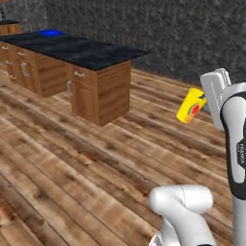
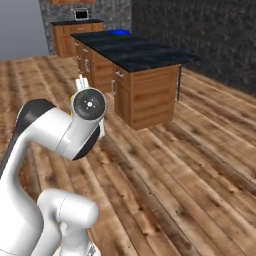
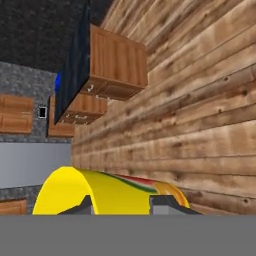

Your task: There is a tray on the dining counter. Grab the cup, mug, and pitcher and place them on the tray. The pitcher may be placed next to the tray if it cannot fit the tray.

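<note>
- Kitchen with a wood plank floor (image 1: 72,158) and a dark textured back wall (image 1: 168,33). The dining counter (image 1: 91,53) stands well ahead: black top on a wooden base.
- The tray (image 1: 51,33) sits at the counter's far end, a small bright blue patch, well apart from the arm; it also shows in the right base view (image 2: 119,32).
- The cup (image 1: 190,105) is in the air, well above the floor, tilted, sticking out of the gripper (image 3: 121,202) toward the counter.
- Hand view: both finger tips (image 3: 82,206) press the cup's sides, the jaws narrowed onto it. It is gripped.
- The cup is bright yellow, no handle, with a red-orange mark on its side.
- The arm is raised and bent, the hand held high and pointing roughly forward over the floor.
</note>
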Tool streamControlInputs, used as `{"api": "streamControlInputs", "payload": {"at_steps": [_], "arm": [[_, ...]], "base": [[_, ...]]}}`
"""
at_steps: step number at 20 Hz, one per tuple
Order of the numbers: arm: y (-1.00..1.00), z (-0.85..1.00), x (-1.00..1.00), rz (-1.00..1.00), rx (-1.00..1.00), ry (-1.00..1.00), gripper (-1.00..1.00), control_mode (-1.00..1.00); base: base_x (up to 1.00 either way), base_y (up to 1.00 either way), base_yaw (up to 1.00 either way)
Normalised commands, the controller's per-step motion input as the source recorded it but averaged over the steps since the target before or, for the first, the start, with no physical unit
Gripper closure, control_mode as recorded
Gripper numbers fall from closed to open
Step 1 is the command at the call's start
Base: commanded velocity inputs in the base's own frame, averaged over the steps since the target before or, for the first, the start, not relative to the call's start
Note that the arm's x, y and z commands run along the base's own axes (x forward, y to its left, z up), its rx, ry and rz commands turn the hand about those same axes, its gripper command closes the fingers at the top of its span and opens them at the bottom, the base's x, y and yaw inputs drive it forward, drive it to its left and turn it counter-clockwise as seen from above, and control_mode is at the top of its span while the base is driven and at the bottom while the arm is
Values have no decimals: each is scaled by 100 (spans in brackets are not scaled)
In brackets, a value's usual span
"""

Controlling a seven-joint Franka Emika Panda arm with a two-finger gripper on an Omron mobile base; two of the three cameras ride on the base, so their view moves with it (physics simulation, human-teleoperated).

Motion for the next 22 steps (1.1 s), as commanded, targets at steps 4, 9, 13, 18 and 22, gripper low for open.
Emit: {"api": "streamControlInputs", "payload": {"at_steps": [4,9,13,18,22], "arm": [[0,0,0,0,0,0,100,100],[0,0,0,0,0,0,100,100],[0,0,0,0,0,0,100,100],[0,0,0,0,0,0,100,100],[0,0,0,0,0,0,100,100]], "base": [[96,-74,42],[87,-73,47],[85,-73,47],[89,-86,38],[98,-100,15]]}}
